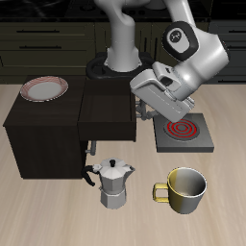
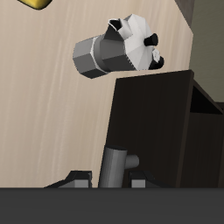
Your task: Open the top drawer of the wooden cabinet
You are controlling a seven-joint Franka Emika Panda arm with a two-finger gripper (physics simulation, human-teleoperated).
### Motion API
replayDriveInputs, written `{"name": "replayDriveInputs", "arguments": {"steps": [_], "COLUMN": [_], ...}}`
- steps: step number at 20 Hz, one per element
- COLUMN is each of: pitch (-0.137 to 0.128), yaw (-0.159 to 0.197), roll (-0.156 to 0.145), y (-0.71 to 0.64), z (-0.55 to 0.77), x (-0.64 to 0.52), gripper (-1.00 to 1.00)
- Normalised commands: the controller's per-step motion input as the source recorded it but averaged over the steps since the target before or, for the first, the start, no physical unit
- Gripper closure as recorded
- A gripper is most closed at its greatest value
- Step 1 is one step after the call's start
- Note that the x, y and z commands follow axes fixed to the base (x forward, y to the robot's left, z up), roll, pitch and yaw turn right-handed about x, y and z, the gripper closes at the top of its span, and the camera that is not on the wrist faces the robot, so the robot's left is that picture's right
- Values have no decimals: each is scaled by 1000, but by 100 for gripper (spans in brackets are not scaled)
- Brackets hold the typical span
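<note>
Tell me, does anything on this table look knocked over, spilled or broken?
Nothing stands out. The moka pot and the yellow mug stand upright on the table, the plate lies flat on the wooden cabinet, and nothing looks spilled or broken.

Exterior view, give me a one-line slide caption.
Franka hand at the open top drawer of the dark brown wooden cabinet, beside a silvery moka pot.

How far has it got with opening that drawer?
Done, it seems: the top drawer already juts out from the wooden cabinet. In hand: the pincer sits at the drawer's outer end, its handle between the fingers; whether they grip it is unclear. Left: perhaps only a final pull and letting go.
</note>
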Motion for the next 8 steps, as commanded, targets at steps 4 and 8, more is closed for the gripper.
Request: {"name": "replayDriveInputs", "arguments": {"steps": [4, 8], "pitch": [-13, -6], "yaw": [16, -10], "roll": [55, 19], "y": [340, 170], "z": [-44, 39], "x": [-98, 140], "gripper": [100, 100]}}
